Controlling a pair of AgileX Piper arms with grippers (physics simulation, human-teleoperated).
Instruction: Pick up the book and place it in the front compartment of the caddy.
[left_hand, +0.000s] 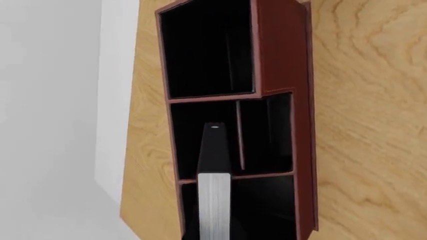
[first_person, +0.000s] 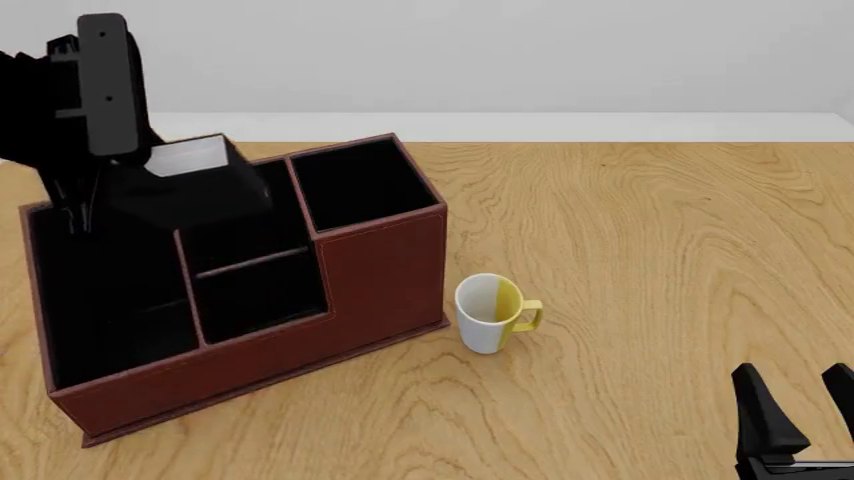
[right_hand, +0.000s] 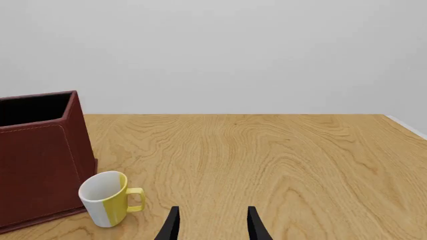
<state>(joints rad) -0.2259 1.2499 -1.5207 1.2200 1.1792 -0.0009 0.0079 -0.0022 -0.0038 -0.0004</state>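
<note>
The book (first_person: 200, 195) is black with a white page edge (first_person: 187, 158). It hangs tilted over the back left part of the caddy (first_person: 380, 265). My left gripper (first_person: 118, 195) is shut on the book at its left end. In the left wrist view the book (left_hand: 215, 150) shows edge-on over the caddy (left_hand: 280, 50), its far end above a middle black-lined compartment; the fingers are hidden against the dark lining. My right gripper (first_person: 805, 415) is open and empty near the table's front right corner, and also shows in the right wrist view (right_hand: 212, 225).
A white-and-yellow mug (first_person: 489, 312) stands upright on the wooden table (first_person: 641, 230) just right of the caddy's front corner. It also shows in the right wrist view (right_hand: 107, 197), beside the caddy's wall (right_hand: 40, 160).
</note>
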